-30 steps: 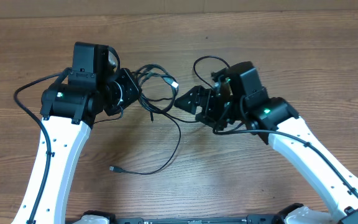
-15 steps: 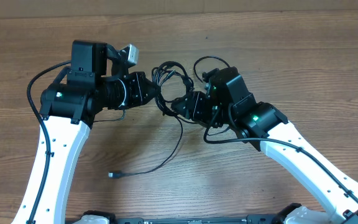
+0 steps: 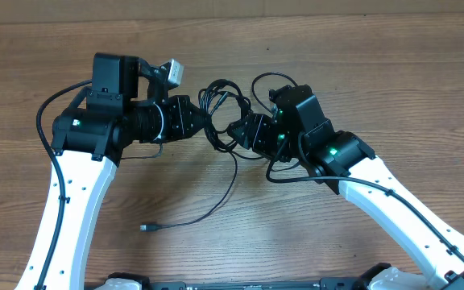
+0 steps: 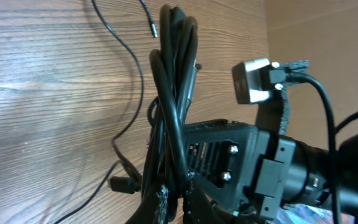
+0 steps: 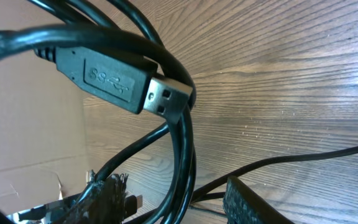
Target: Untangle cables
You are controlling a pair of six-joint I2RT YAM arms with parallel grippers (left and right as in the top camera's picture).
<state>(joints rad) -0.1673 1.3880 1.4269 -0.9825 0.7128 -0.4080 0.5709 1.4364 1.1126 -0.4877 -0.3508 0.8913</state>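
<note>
Overhead, shows tangled thin black cables (image 3: 225,95) bunched between left gripper (image 3: 205,122) and right gripper (image 3: 234,129) over brown wooden table (image 3: 377,72), one strand trailing onto it. At left wrist, shows jaws together, clamped on the bundle. At right wrist, shows loops and a black USB plug (image 5: 126,78); cannot tell right jaws' state.

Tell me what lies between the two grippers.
A tangled bundle of thin black cables fills the gap between the left gripper and the right gripper; the overhead view shows it.
</note>
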